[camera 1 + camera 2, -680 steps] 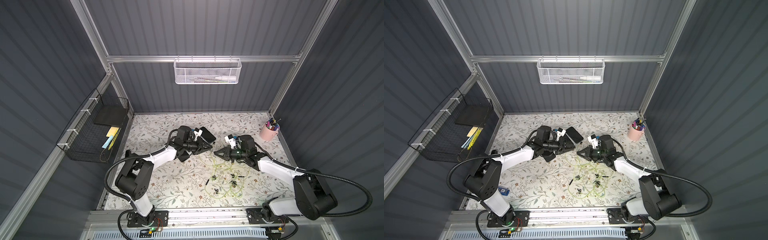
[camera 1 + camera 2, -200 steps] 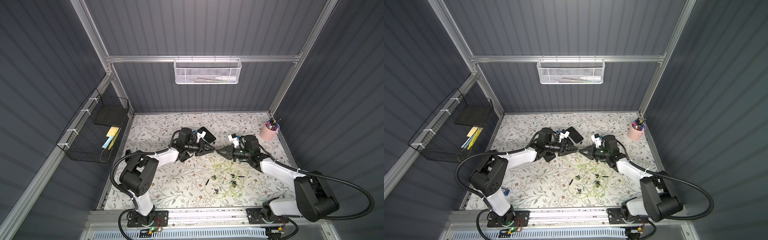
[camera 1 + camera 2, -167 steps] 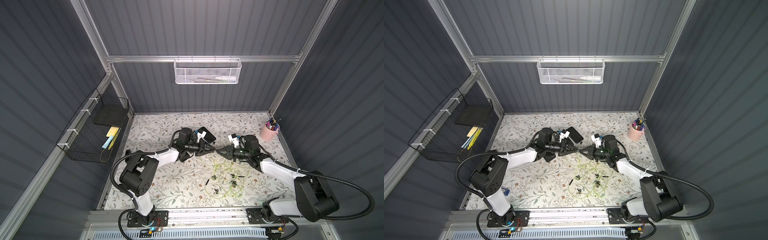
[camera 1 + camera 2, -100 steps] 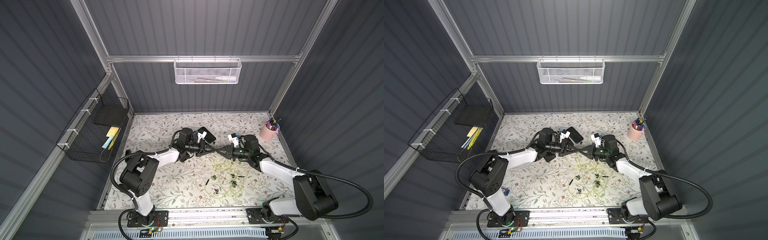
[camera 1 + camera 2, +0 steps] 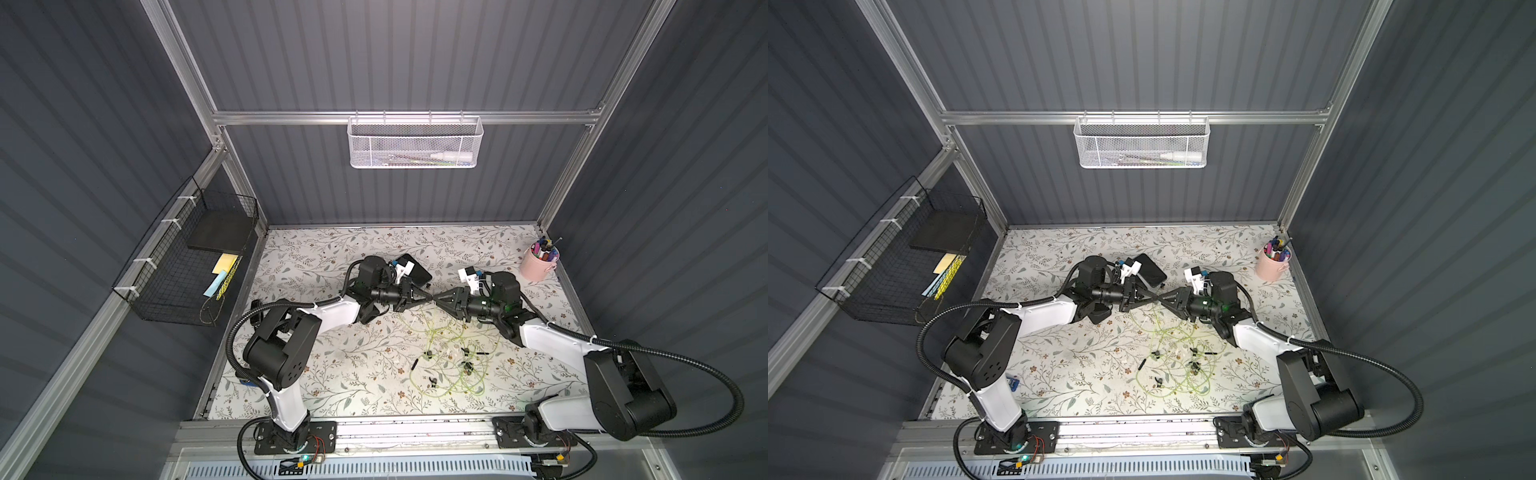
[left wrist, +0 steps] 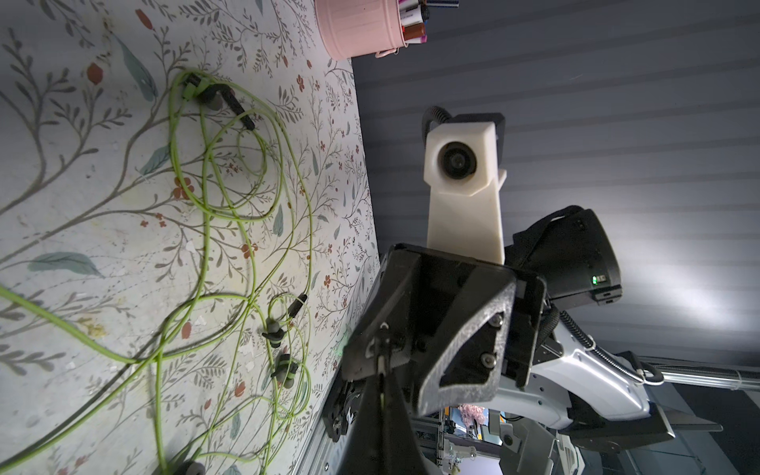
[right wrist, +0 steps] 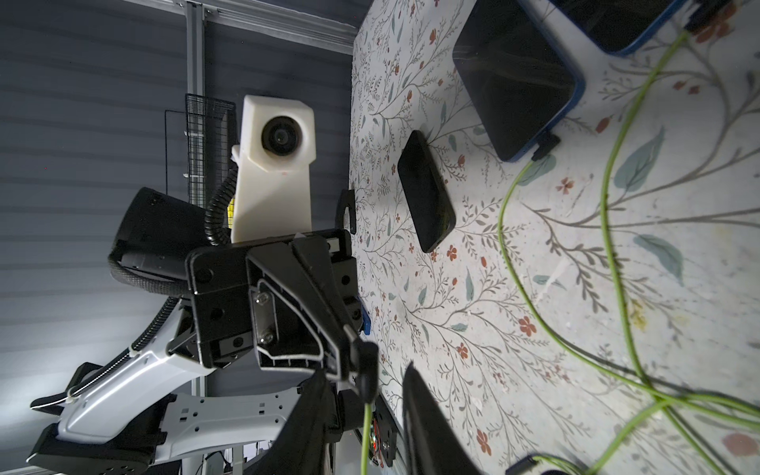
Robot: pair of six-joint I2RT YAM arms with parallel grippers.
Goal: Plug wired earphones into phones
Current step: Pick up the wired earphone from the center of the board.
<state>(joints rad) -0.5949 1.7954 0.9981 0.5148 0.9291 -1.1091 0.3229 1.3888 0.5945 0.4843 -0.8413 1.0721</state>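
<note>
The wired earphones [image 5: 461, 365] lay as a loose tangle of pale green cable and small black pieces on the floral table [image 5: 332, 374], toward the front. One strand ran up from the tangle to a small black plug [image 7: 362, 362], which was pinched in the fully closed jaws of my left gripper [image 5: 428, 296] and held in the air above the middle of the table. My right gripper [image 5: 439, 299] faced it tip to tip from the opposite side, its jaws parted with one finger on either side of the plug; I could not tell whether they touched it. The phones [image 5: 1150, 270] lay flat on the table just beyond my left gripper, toward the back wall. In the right wrist view a blue-edged phone [image 7: 518, 82] and a second phone [image 7: 608, 20] each had a black connector at one end with green cable leading away, while a third phone [image 7: 427, 193], all black, lay beside them, apart from the cables. A pink cup of pens [image 5: 540, 268] stood in the far right corner, and a white mesh basket [image 5: 415, 145] hung on the back wall.
</note>
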